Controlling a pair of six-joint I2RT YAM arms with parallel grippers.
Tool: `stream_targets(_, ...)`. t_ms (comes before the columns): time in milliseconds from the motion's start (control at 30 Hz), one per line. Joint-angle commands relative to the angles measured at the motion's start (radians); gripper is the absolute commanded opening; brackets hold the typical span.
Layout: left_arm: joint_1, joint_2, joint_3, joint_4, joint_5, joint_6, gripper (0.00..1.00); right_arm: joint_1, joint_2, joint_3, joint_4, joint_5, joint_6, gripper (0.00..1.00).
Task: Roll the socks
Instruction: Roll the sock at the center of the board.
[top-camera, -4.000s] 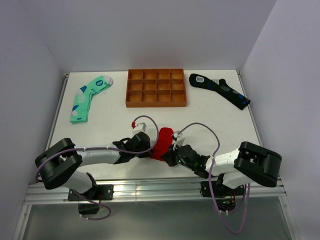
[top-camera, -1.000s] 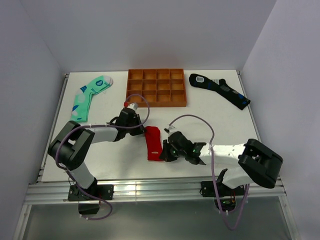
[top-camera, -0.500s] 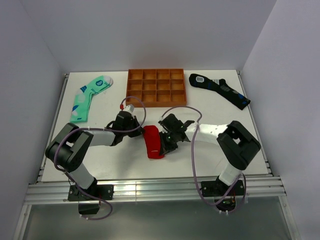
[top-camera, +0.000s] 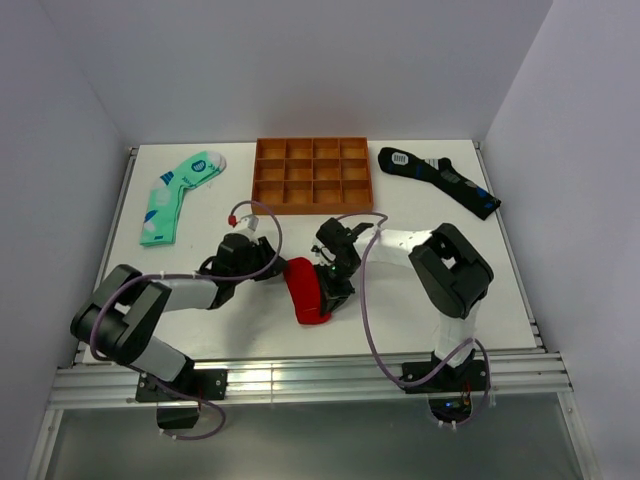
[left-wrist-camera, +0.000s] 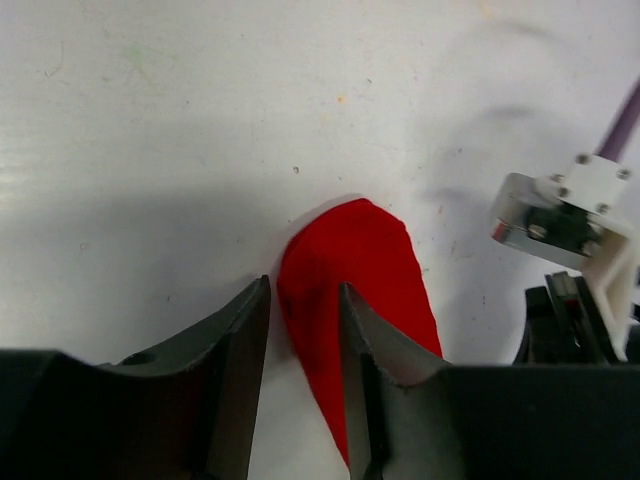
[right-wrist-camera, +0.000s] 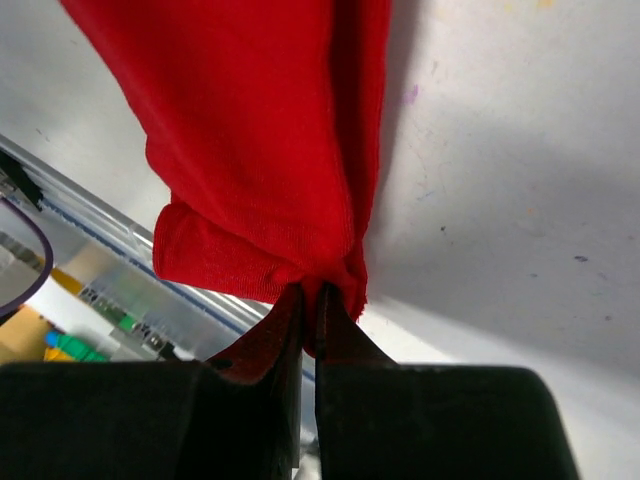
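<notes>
Red fabric sock (top-camera: 306, 290), half-folded between the grippers, is pinched at its bunched edge by the right gripper (right-wrist-camera: 309, 300), the left gripper (left-wrist-camera: 304, 295) open-jawed around its tip; mint-green patterned sock (top-camera: 178, 195) and black blue-patched sock (top-camera: 440, 180) lie flat, unrolled.

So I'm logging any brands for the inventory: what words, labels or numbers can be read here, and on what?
Mint-green sock: round dark badge with pale marks at its far end, too small to read.
Black sock: white patch with dark marks at one end, too small to read.
Red sock: no text shows in any view.
Wooden tray: none.
</notes>
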Motion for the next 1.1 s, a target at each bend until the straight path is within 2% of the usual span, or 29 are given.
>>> stream_targets(0,-0.005,-0.076,-0.057,0.131,0.027,0.006,0.39,0.002,0.049,0.016,-0.131,0.036,-0.013,0.0)
stream_targets(233,-0.116,-0.281,-0.198,0.159,-0.035,-0.012,0.41,-0.001,0.101,0.106,-0.234,0.076,-0.005,0.0)
stream_targets(467,-0.362,-0.435,-0.3,0.135,-0.18,-0.009,0.41,-0.001,0.147,0.15,-0.274,0.079,0.006,0.0)
stream_targets(667,-0.473,-0.418,-0.269,0.061,-0.311,0.035,0.43,-0.001,0.171,0.175,-0.281,0.076,0.014,0.0)
stream_targets(700,-0.488,-0.417,-0.268,0.052,-0.335,0.037,0.53,-0.001,0.173,0.182,-0.283,0.076,0.014,0.0)
stream_targets(767,-0.537,-0.423,-0.266,0.027,-0.413,0.037,0.65,-0.001,0.178,0.188,-0.289,0.078,0.015,0.0)
stream_targets(900,-0.596,-0.421,-0.219,-0.039,-0.493,0.074,0.65,-0.001,0.184,0.201,-0.298,0.084,0.011,0.0)
stream_targets(1067,-0.646,-0.41,-0.191,-0.031,-0.51,0.202,0.59,-0.001,0.196,0.207,-0.315,0.079,-0.003,0.0)
